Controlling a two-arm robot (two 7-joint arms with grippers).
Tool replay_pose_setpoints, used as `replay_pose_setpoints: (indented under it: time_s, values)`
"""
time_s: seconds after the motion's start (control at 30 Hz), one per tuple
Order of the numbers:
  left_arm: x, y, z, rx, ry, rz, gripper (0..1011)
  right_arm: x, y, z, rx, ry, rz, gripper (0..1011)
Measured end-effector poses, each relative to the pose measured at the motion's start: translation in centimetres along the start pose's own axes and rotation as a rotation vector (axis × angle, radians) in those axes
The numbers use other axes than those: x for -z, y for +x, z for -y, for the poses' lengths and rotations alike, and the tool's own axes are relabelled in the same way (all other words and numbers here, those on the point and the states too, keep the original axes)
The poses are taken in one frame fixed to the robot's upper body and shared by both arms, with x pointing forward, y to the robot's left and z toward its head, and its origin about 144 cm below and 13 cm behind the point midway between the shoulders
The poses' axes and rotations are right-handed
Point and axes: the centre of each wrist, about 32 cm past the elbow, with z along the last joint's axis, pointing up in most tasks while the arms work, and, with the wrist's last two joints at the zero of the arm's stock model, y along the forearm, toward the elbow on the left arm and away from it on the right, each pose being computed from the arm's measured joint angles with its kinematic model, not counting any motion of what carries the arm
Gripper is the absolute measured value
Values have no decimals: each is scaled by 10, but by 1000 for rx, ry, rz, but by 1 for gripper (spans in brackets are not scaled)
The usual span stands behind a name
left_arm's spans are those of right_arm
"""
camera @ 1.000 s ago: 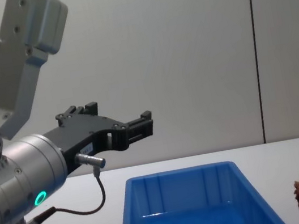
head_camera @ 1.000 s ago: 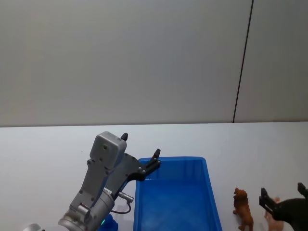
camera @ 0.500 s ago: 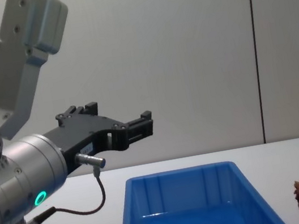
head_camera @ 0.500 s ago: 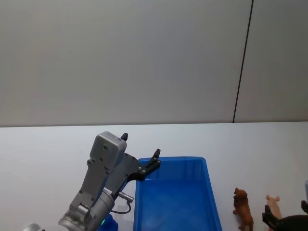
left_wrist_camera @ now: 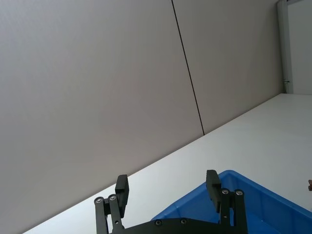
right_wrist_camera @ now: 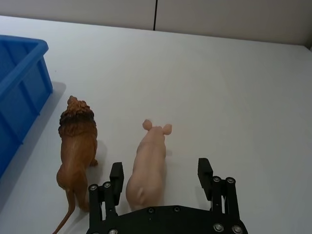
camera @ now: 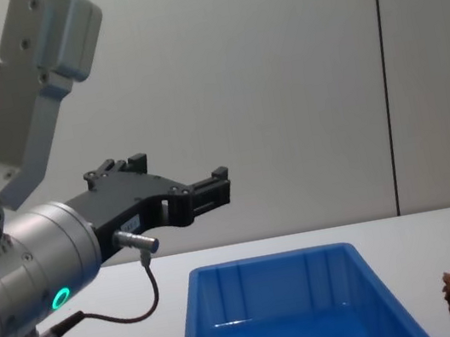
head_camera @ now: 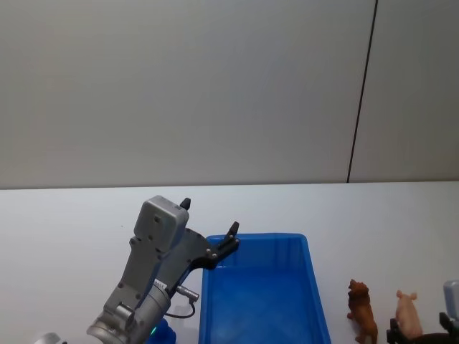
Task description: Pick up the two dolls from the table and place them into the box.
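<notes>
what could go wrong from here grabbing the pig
The pig sits off-centre in the open right tool, so closing may shove or twist it. The lion stands close beside it, by one finger, and might get knocked over. The left tool hovers by the box corner, possibly crowding the drop.

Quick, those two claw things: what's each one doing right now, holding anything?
Left gripper: open, holding nothing, in the air by the blue box.
Right gripper: open, holding nothing, at the pink pig's rear end.
</notes>
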Motion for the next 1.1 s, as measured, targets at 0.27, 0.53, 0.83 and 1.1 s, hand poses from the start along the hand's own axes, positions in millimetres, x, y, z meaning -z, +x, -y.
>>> replay_pose_setpoints:
  time_s: [0.27, 0.53, 0.83, 1.1]
  values:
    - [0, 0, 0, 0, 0, 0, 1001, 7, -2, -6, -12, -17, -4, 765]
    - [0, 0, 0, 0, 0, 0, 1001, 11, -4, -11, -19, -23, -4, 493]
    - [0, 0, 0, 0, 0, 0, 1001, 7, -6, -11, -23, 16, 4, 381]
    - [0, 0, 0, 0, 0, 0, 1001, -11, -10, -7, -47, 109, 15, 381]
